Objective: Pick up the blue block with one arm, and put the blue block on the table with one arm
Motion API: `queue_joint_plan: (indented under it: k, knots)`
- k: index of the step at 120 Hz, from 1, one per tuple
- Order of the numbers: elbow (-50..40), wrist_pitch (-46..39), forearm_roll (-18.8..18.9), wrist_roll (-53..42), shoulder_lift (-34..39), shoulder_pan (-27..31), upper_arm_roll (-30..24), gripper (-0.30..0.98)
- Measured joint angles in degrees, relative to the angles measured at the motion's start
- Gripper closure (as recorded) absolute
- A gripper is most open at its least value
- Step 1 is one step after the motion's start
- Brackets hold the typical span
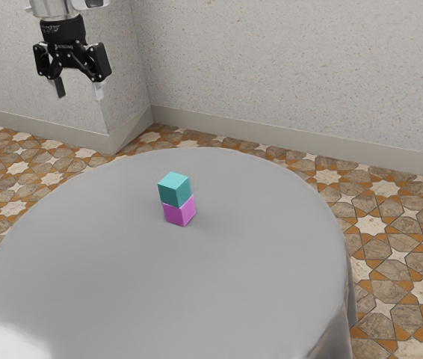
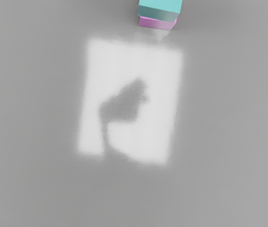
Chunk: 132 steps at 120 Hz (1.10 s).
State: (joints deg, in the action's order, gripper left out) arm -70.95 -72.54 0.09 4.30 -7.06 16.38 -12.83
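Blue block (image 1: 174, 190) teal w/ lighter top, prob. a cube; sits on pink block (image 1: 179, 212); gripper (image 1: 79, 90) spread wide, empty

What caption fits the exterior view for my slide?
An open gripper hangs empty while a blue block rests on a pink block on a gray table.

Arm (image 1: 50, 7) and table (image 1: 159, 299) partly outside the exterior view, blue block (image 2: 160, 5) partly outside the wrist view.
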Motion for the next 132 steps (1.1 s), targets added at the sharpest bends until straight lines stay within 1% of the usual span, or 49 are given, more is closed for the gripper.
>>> queue_joint_plan:
  k: [56,60,67,72,94,111,132]
  knots:
    - [0.5,0.2,0.1,0.5,0.1,-0.2,-0.3,0.00]
    - [1.9,0.6,0.1,0.5,0.1,-0.3,-0.3,0.00]
    - [7.9,1.5,0.0,0.6,0.2,-0.5,-0.4,0.00]
    - [10.5,2.0,0.0,0.6,0.2,-0.8,-0.4,0.00]
    - [12.5,2.8,-0.1,0.6,-0.5,-1.4,-0.5,0.00]
    - [12.4,2.0,0.1,0.7,-3.3,-1.7,-0.3,0.00]
    - [12.3,-1.0,0.2,0.8,-6.4,-2.1,0.1,0.00]
